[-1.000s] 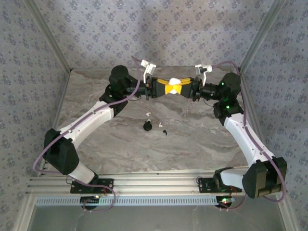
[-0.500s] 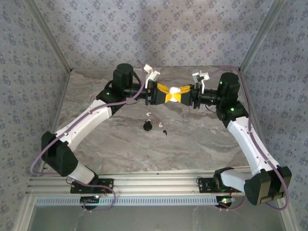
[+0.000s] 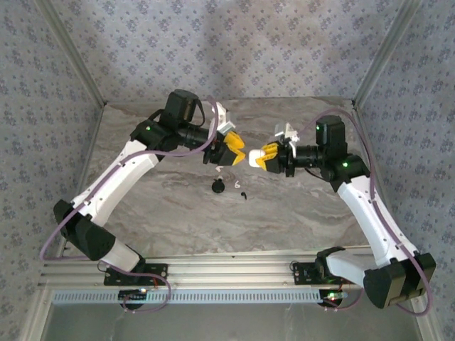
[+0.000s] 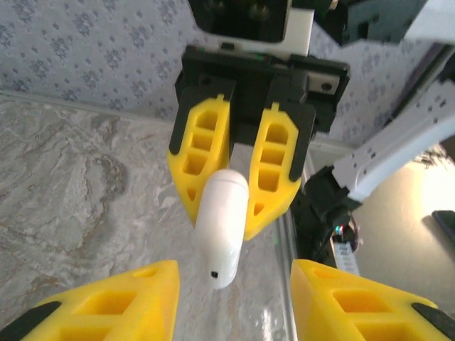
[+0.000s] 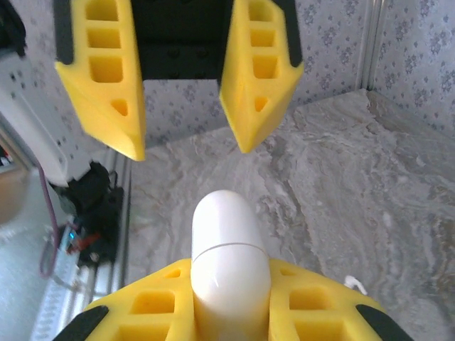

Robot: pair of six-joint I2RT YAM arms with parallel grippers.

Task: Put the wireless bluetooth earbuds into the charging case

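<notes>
Case (image 5: 229,263) between right jaws

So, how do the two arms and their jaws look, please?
The left arm and right arm have white links with black joints. A purple cable runs along each. The jaws are yellow wedges with rectangular hollows. Small green lights glow on the joints.

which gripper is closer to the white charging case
Right. The right gripper is shut on the white charging case; the left gripper hangs open just off its free end, not touching.
</notes>
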